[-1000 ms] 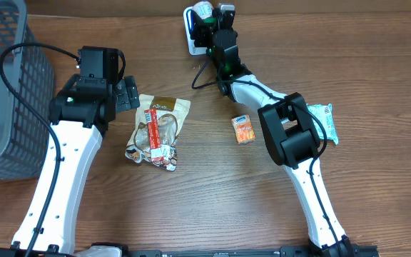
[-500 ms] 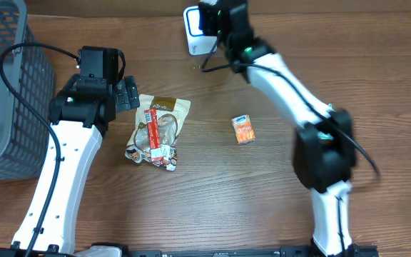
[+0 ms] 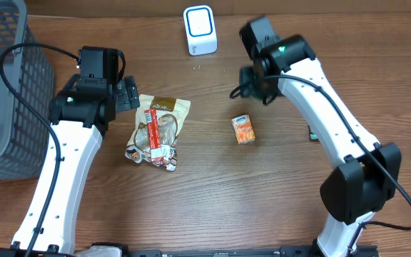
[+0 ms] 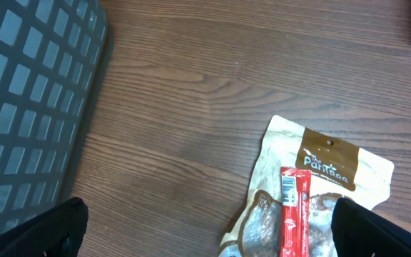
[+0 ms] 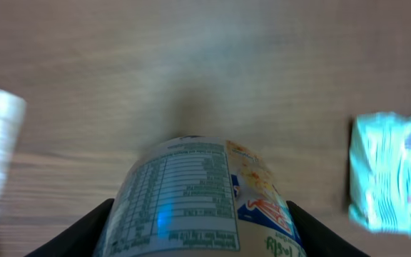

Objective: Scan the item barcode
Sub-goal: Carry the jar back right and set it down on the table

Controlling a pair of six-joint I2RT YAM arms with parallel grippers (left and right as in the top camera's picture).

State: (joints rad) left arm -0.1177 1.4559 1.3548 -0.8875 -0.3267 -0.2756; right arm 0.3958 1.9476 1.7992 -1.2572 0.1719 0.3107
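The right tool [image 3: 254, 77] is clasping a round printed container [image 5: 198, 203] across its body, holding it above the surface [image 3: 212, 200], off to one side of the white scanner [image 3: 200, 30]. It is probably handling as light and fairly stiff, though the glossy curved wall risks twisting, so gripping mid-body with the label uncovered seems best. The left tool [image 3: 127, 94] is hanging spread wide and empty.

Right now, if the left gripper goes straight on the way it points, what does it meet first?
Most likely the bare wooden table, just beside the tan snack pouch. The open left gripper might clip the pouch's edge; depth is unclear here.
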